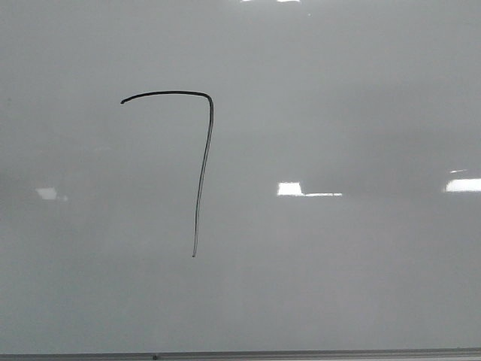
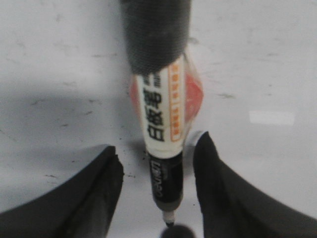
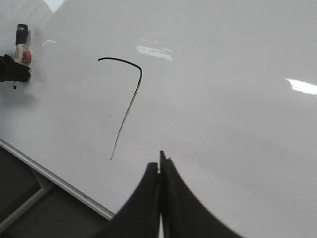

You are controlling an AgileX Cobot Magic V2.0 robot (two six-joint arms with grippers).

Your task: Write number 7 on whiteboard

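Note:
The number 7 (image 1: 203, 165) is a thin black line on the whiteboard (image 1: 338, 113), an arched top stroke joined to a long downstroke. It also shows in the right wrist view (image 3: 130, 104). Neither gripper shows in the front view. My left gripper (image 2: 158, 140) has its jaws apart. A marker (image 2: 161, 114) with a white label and dark wrap stands between them with a gap on each side, its tip (image 2: 170, 220) close to the board. The right wrist view shows this gripper (image 3: 12, 69) off to the side of the 7. My right gripper (image 3: 159, 161) is shut and empty above the board.
A thin metal edge strip (image 1: 301, 353) runs along the board's near edge and also shows in the right wrist view (image 3: 54, 181), with dark space beyond it. Bright white light reflections (image 1: 289, 189) lie on the board.

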